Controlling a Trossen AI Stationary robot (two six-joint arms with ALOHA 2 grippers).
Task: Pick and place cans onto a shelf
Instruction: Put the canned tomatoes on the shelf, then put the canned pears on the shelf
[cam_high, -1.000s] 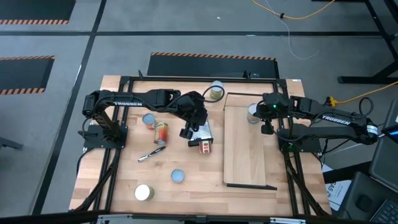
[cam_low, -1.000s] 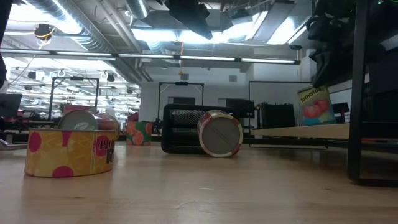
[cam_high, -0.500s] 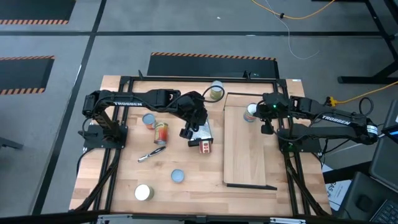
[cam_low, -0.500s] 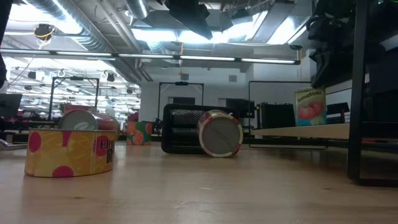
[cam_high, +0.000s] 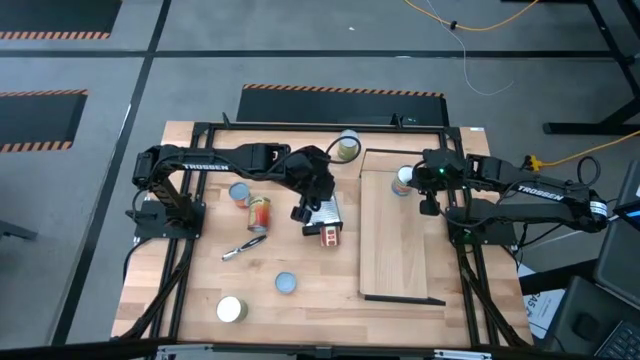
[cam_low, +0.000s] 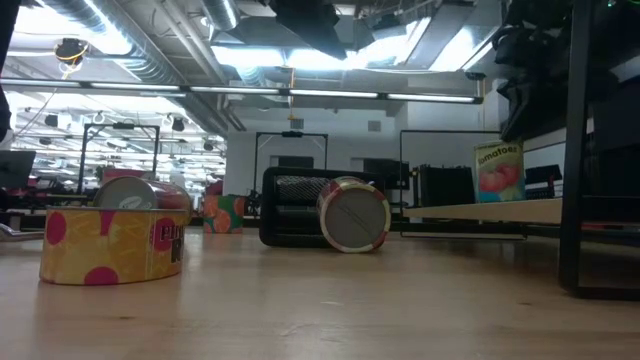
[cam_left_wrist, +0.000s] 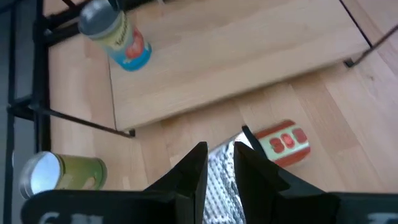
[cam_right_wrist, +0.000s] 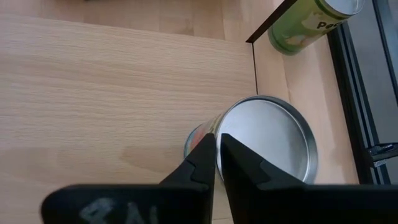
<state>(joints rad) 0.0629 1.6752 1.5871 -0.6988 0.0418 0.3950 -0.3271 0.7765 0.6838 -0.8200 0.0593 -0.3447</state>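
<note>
A tomato-label can (cam_high: 402, 180) with a silver top stands upright on its base at the far end of the light-wood shelf (cam_high: 400, 250); it also shows in the low view (cam_low: 498, 170). My right gripper (cam_right_wrist: 216, 152) is shut, with its tips over that can's top rim. My left gripper (cam_left_wrist: 221, 163) hangs open above the metal grater (cam_high: 326, 212) and holds nothing. A red can (cam_high: 329, 236) lies on its side beside the grater. A green can (cam_high: 347, 146) lies at the far edge. My right gripper comes slanting down from above, its shut fingertips (cam_right_wrist: 206, 144) at the rim of the silver top (cam_right_wrist: 267, 140) of the standing can. Whether they touch the rim I cannot tell.
On the table's left half lie a red-yellow can (cam_high: 259, 213), a blue-topped can (cam_high: 239, 192), another blue-topped can (cam_high: 286, 283), a cream-topped can (cam_high: 232, 309) and a slim silver tool (cam_high: 243, 248). Most of the shelf's near part is bare board. Black frame rails run along the table's sides.
The tomato-label can on the shelf has gone from tilted to standing upright, and it has stayed upright since.
</note>
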